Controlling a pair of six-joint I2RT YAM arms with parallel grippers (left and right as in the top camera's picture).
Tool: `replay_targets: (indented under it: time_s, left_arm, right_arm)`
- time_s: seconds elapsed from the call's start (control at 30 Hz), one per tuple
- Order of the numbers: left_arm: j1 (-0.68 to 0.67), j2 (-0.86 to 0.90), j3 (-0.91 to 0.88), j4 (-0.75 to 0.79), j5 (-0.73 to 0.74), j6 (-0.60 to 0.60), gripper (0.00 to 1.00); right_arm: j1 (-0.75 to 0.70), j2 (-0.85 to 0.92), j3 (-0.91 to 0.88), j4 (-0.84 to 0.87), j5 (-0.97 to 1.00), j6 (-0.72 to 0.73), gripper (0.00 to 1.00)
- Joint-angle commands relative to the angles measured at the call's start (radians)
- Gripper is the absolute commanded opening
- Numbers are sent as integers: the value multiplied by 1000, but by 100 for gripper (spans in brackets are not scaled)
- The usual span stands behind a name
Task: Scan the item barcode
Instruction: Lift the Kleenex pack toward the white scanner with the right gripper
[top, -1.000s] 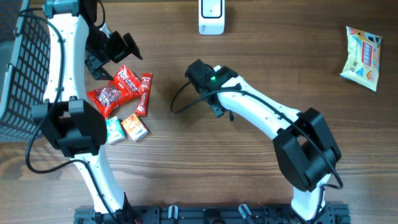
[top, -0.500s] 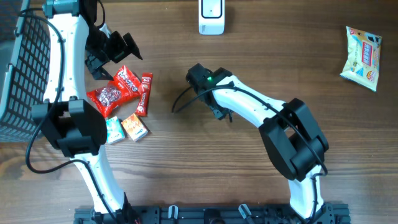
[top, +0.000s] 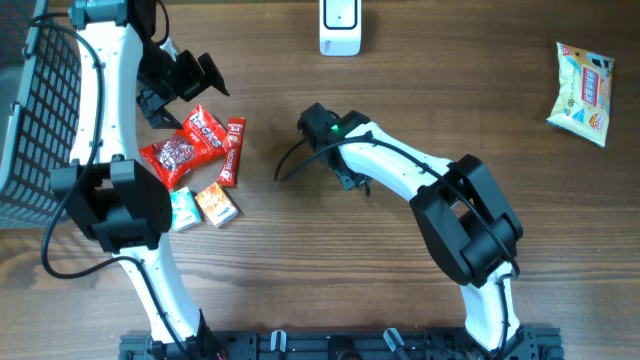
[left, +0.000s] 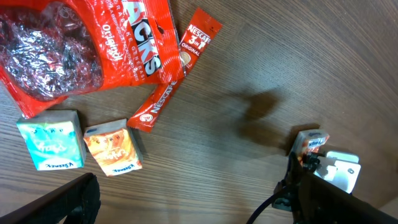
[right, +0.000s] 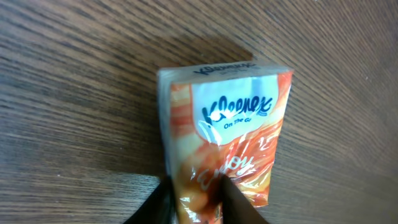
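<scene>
An orange Kleenex tissue pack (right: 227, 130) lies over the wood in the right wrist view, and my right gripper (right: 194, 194) is shut on its lower end, with dark fingers (right: 155, 206) pinching the wrapper from both sides. From overhead the right gripper (top: 320, 127) sits mid-table and covers the pack. A corner of the pack (left: 309, 142) shows in the left wrist view. The white scanner (top: 339, 25) stands at the table's far edge. My left gripper (top: 186, 78) hangs open above the pile of snacks, holding nothing.
A red snack bag (top: 180, 150), a Nescafe stick (top: 231, 150), a teal tissue pack (top: 182, 210) and another orange pack (top: 217, 203) lie at the left. A wire basket (top: 30, 120) fills the left edge. A yellow bag (top: 582, 92) lies far right.
My right gripper's jaws have closed onto the orange tissue pack, and the right arm's elbow has swung slightly left. The left arm has not moved.
</scene>
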Motion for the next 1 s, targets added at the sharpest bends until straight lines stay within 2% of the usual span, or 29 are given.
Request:
replay_targets:
  time_s: [0.0,0.17,0.33,0.5,0.7,0.83,0.97]
  left_arm:
    - [-4,-11,9,-2,-10,6,100]
    - [-4,-11,9,-1,-10,5,100]
    - [-4,-11,9,-1,-10,5,100]
    - [-4,-11,9,-2,-10,6,100]
    - [-4,-11,9,-2,-14,6,100]
    - [-4,-11,9,3,-14,5,100]
    - [-4,-11,9,3,-14,6,100]
  right_arm:
    - [3,21,-5,11,-15,18,4]
    - [3,20,3,9,-22,55,4]
    - [0,-4,90,-35,-72,82,4]
    - [-43,-58,235,-72,-258,37,4]
    - [-123,-76,304,-60,-425,28,4]
    - [-201,-76,328,34,-659,16,4]
    - [-297,-75,328,238,-919,41,4]
